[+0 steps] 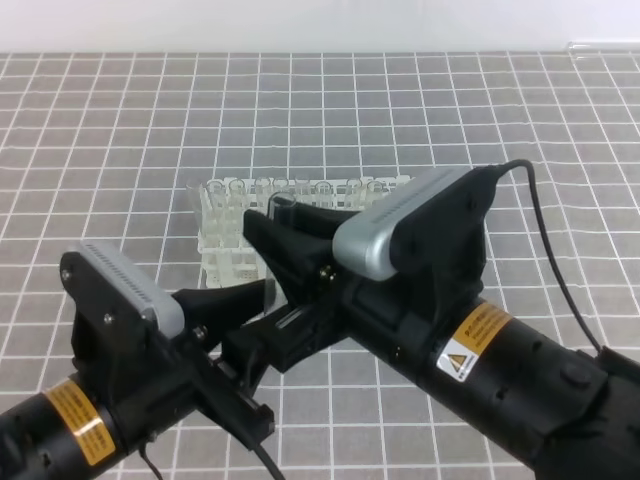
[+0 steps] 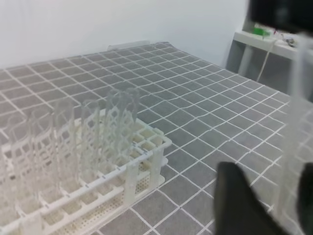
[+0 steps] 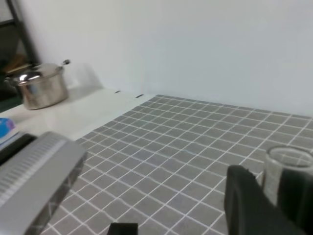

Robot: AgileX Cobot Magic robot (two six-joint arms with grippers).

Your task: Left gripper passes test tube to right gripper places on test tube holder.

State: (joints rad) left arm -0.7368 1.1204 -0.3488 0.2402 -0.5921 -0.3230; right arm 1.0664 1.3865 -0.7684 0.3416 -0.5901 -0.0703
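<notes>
The test tube [image 1: 283,207] stands nearly upright between the two claws, in front of the test tube holder [image 1: 222,245]. My right gripper [image 1: 280,225] reaches in from the right and is shut just under the tube's rim [image 3: 288,164]. From the lower left, my left gripper [image 1: 262,292] grips the tube's lower end. In the left wrist view the tube [image 2: 292,127] is a blurred clear column beside a black finger [image 2: 239,205]. The white holder [image 2: 142,166] lies to the left there.
Several clear tubes [image 2: 93,132] stand in the holder. Grey gridded matting covers the table. A steel pot [image 3: 41,88] sits on a white ledge far left of the right wrist view. White furniture [image 2: 264,41] borders the mat.
</notes>
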